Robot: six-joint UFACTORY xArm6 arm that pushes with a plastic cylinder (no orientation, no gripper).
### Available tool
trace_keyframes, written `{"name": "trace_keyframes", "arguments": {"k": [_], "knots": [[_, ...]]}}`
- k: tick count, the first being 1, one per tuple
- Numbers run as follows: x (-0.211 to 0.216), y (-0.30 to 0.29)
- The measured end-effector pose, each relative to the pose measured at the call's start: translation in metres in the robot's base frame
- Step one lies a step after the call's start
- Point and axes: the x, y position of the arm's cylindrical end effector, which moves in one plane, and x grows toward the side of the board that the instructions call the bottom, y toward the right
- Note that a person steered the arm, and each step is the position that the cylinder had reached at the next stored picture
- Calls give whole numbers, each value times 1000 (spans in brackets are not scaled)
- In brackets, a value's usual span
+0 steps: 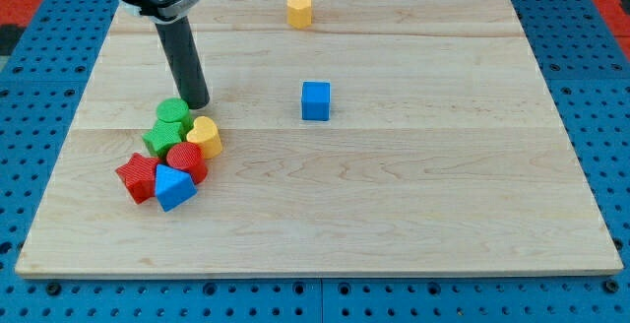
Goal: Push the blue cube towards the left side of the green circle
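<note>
The blue cube (316, 100) stands alone near the middle of the wooden board (413, 195). The green circle (173, 111) sits at the top of a cluster of blocks at the view's left. My tip (197, 104) rests on the board just right of the green circle, touching or nearly touching it, and well left of the blue cube. The dark rod rises from the tip toward the view's top left.
The cluster also holds a green star (162, 136), a yellow heart (205, 137), a red cylinder-like block (186, 159), a red star (138, 176) and a blue triangular block (174, 187). A yellow block (299, 10) sits near the board's top edge.
</note>
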Motion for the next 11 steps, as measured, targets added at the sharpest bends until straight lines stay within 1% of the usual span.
{"name": "trace_keyframes", "arguments": {"k": [1, 2, 3, 4, 6, 7, 8, 11], "knots": [[1, -5], [-4, 12], [-38, 34], [-54, 62], [-73, 239], [-31, 272], [3, 255], [2, 111]]}}
